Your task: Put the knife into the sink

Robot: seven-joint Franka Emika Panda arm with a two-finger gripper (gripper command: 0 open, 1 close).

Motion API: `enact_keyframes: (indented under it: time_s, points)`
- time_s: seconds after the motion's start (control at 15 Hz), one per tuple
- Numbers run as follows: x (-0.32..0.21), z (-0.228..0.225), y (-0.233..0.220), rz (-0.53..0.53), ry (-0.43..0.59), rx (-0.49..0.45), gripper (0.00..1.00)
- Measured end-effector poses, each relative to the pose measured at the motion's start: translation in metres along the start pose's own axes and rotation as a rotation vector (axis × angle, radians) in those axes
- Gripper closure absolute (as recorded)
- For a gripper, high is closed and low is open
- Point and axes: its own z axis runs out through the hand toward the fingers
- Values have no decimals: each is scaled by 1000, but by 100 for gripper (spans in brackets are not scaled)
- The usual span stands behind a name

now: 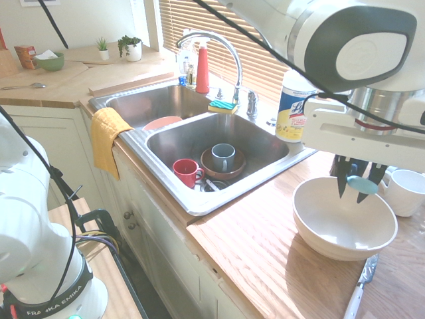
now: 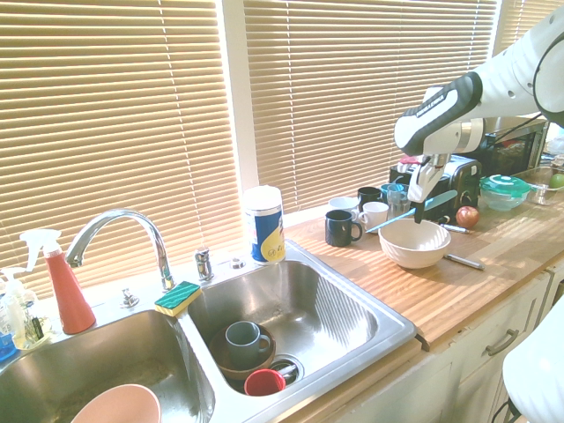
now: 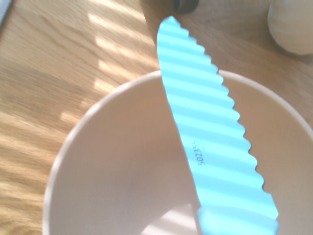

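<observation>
My gripper [image 1: 358,185] is shut on the turquoise knife [image 1: 362,184] and holds it just above the wide white bowl [image 1: 344,224] on the wooden counter. From the other side, the knife [image 2: 438,201] slants across over the bowl [image 2: 414,243], with the gripper [image 2: 420,210] on it. Up close, the wavy serrated blade [image 3: 210,122] reaches over the bowl's rim [image 3: 122,93]. The two-basin steel sink [image 1: 199,199] lies to the left of the bowl, with its rim [image 2: 388,319] and a curved faucet [image 1: 222,46].
The near basin holds a red cup [image 1: 186,171] and a grey mug [image 1: 223,157] in a brown bowl. A wipes canister [image 1: 295,106] stands between sink and bowl. Several mugs [image 2: 342,227] and a white-handled knife [image 1: 358,292] lie around the bowl. A yellow towel [image 1: 106,136] hangs over the sink's edge.
</observation>
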Motion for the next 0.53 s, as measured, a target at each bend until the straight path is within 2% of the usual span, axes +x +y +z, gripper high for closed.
enact_keyframes:
  time_s: [0.53]
  points:
    - [-2,-16,-9,27,17,21,100]
